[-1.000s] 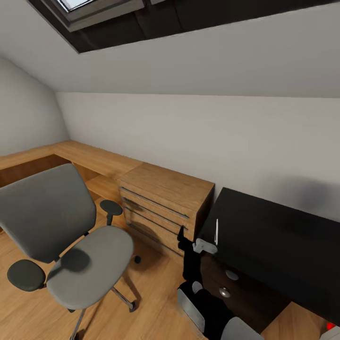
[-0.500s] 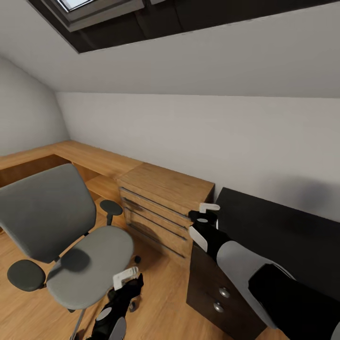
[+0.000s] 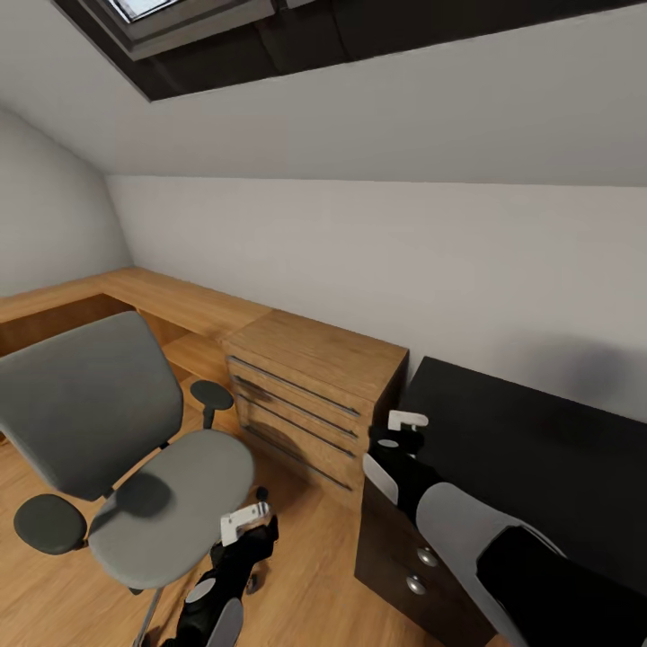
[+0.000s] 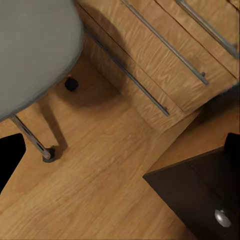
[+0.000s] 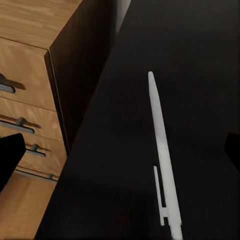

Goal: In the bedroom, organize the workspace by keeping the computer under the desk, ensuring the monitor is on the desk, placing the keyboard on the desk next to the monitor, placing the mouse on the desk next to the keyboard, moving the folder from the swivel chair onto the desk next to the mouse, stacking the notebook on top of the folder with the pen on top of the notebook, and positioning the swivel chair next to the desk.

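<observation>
Right gripper [image 3: 402,429] hangs over the near corner of the black desk [image 3: 530,449], at the end of a bent arm that comes in from the lower right. In the right wrist view its two dark finger ends sit far apart at the picture's sides, so it is spread wide and holds nothing. Between them the pen [image 5: 163,155] lies flat on the desk's black top. It is thin and white, with a small clip near one end.

Left gripper [image 3: 244,530] sits low, just beside the front edge of the swivel chair [image 3: 117,449] seat and above the wood floor [image 3: 305,584]. In the left wrist view its finger ends are also far apart and empty, and the chair's chrome legs and castors stand on the floor. The chair has a grey seat, a tall grey back and black armrests. It stands beside the light-wood drawer unit [image 3: 314,395], which stands just clear of the desk's side.

Half a second ago the right gripper was a bit higher and more to the left. The left gripper has risen a little. The chair has not moved.
</observation>
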Robot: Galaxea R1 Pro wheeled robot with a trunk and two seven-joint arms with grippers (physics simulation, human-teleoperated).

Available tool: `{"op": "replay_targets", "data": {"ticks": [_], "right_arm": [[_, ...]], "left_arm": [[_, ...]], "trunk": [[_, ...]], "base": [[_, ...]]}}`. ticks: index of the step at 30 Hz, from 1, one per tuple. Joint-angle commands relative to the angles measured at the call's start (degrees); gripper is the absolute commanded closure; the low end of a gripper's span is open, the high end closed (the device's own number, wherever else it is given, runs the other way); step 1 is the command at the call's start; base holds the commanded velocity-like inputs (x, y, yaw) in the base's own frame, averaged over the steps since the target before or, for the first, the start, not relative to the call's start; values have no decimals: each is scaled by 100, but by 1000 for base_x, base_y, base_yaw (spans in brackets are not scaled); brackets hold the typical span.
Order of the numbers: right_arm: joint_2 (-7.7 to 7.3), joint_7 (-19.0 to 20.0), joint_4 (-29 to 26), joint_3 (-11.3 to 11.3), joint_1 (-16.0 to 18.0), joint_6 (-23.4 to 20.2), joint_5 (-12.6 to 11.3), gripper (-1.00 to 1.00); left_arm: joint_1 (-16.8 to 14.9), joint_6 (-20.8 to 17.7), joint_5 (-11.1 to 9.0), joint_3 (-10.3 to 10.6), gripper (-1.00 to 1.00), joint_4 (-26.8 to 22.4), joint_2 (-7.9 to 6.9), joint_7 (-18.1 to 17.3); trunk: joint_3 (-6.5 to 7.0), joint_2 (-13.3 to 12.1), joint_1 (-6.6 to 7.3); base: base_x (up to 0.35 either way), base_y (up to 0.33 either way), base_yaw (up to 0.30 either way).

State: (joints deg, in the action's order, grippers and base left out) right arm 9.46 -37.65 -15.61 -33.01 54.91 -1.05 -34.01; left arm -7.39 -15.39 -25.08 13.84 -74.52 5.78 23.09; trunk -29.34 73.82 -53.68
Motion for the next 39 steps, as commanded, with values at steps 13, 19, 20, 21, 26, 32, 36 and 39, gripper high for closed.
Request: {"op": "replay_targets", "data": {"ticks": [13, 19, 20, 21, 26, 32, 36, 39], "right_arm": [[-38, -773, -136, 116, -14, -138, -89, -100], [-79, -741, -116, 127, -16, -199, -67, -100], [-81, -732, -110, 128, -17, -197, -65, -100], [-82, -707, -103, 128, -17, -196, -64, -100], [-103, -454, -87, 134, -16, -199, -69, -100], [-297, -270, -110, 137, -16, -191, -81, -100], [-408, -15, -116, 147, -16, -197, -73, -100], [-574, 125, -121, 165, -17, -201, -88, -100]], "left_arm": [[280, -65, -50, 21, -100, -1065, -199, 52], [282, -69, -49, 22, -100, -1074, -199, 55], [282, -73, -55, 22, -100, -1071, -199, 55], [282, -75, -60, 22, -100, -1069, -198, 55], [282, -102, -70, 30, -100, -1066, -192, 53], [282, -424, -89, 31, -100, -1063, -184, 47], [282, -505, -93, 31, -100, -1058, -179, 47], [282, -521, -94, 31, -100, -1056, -180, 47]], "trunk": [[-42, 84, -44], [-150, 325, -176], [-168, 365, -198], [-186, 405, -220], [-275, 605, -330], [-383, 846, -461], [-455, 1006, -549], [-509, 1127, -615]], "base": [[0, 0, 0], [0, 0, 0], [0, 0, 0], [0, 0, 0], [0, 0, 0], [0, 0, 0], [0, 0, 0], [0, 0, 0]]}}
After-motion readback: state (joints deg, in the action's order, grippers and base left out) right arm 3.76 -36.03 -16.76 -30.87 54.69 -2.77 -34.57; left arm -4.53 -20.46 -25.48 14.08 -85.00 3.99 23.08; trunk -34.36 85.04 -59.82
